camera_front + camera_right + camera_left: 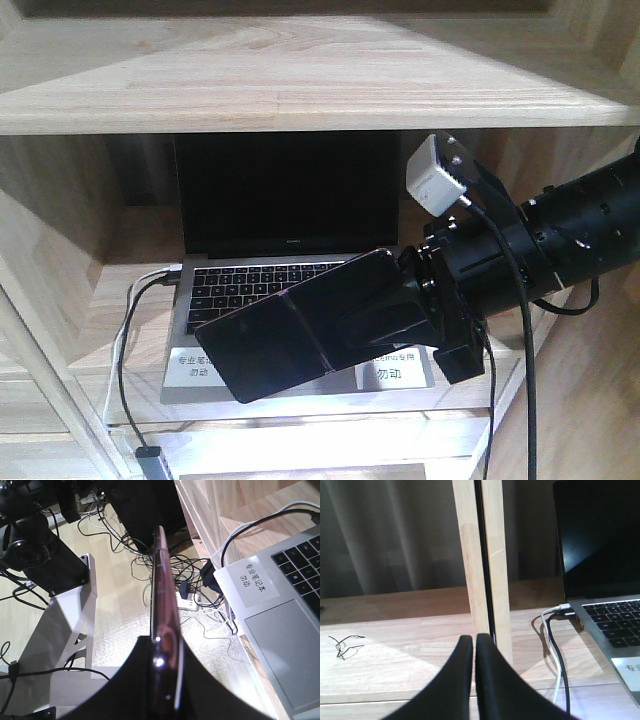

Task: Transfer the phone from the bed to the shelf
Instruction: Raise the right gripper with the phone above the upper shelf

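The phone [300,325], flat glossy black with a seam across its middle, hangs tilted in front of the shelf [300,90], over the front part of a laptop. My right gripper [395,320] is shut on its right end. In the right wrist view the phone [164,605] shows edge-on, pinkish, clamped between the black fingers [120,690]. My left gripper [474,647] is shut with nothing in it, low over a shelf board [395,645] in front of an upright post. The bed is out of view.
An open grey laptop [270,270] with white labels fills the compartment, cables [135,320] plugged into its left side. A double upright post [485,555] divides compartments. Floor cables and a power strip [187,602] lie below, with a white stand [70,615] to the left.
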Robot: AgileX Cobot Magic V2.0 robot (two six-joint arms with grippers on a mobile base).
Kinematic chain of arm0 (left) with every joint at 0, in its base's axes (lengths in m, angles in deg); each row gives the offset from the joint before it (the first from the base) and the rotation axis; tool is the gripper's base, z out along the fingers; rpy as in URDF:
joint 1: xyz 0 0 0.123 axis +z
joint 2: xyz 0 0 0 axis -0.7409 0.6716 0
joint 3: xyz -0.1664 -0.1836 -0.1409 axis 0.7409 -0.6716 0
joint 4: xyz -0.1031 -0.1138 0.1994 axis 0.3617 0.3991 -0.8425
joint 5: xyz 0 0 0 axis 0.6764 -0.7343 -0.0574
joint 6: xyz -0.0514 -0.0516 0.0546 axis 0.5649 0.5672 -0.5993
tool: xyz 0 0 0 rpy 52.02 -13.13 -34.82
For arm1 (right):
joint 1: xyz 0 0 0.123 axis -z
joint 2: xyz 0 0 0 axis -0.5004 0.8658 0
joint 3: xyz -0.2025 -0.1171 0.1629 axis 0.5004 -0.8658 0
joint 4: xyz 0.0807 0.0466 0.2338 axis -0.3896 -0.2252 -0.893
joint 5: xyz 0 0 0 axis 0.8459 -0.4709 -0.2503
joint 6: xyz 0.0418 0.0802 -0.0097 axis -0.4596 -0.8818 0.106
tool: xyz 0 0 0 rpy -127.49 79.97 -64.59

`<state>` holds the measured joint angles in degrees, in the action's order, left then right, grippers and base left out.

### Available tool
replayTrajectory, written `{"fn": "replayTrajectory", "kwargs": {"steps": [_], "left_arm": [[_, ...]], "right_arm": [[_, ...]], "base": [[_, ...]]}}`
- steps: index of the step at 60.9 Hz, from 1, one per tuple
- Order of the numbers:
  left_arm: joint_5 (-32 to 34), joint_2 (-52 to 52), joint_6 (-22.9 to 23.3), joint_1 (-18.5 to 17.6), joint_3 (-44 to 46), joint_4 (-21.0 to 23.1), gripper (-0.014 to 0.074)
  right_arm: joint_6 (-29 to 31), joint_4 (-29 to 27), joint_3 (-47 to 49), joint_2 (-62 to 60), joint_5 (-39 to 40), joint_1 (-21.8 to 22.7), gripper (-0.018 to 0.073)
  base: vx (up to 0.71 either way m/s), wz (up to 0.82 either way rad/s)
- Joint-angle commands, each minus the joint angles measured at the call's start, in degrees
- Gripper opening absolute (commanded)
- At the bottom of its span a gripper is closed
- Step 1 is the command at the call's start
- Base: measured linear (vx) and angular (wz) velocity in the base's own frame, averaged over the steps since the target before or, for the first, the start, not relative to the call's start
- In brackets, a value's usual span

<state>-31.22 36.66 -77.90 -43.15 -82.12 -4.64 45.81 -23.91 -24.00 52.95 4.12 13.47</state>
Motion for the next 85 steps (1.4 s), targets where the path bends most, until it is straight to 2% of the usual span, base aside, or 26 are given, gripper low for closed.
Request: {"fn": "replayTrajectory", "kwargs": {"steps": [1,22,48,57,73,85], "left_arm": [[4.1,-0.8,0.3,0.1,1.2,0.5,0.0001],[4.1,-0.8,0.3,0.1,1.2,0.5,0.0001],[4.1,-0.8,0.3,0.1,1.2,0.5,0.0001],[4.1,-0.8,0.3,0.1,1.2,0.5,0.0001],[4.1,-0.8,0.3,0.1,1.2,0.5,0.0001],[4.1,-0.8,0.3,0.1,1.2,0.5,0.0001]], "right_arm": [[0.6,-4.9,1.5,-1.8,-4.3,0.1,-0.0003],[0.2,-4.9,5.3,-5.2,-3.6,0.1,-0.0003],[-8.4,-4.8,17.0,-9.5,0.7,0.1,-0.0003],[-8.3,-4.8,20.3,-9.5,5.1,0.1,-0.0003],[-8.1,-7.3,23.2,-9.0,19.4,0.1,-0.0003],[-8.1,-9.8,28.3,-4.9,20.1,0.1,-0.0003]], "base": [[0.00,0.00],[0.00,0.00],[0.00,0.00],[0.00,0.00],[0.00,0.00],[0.00,0.00]]}}
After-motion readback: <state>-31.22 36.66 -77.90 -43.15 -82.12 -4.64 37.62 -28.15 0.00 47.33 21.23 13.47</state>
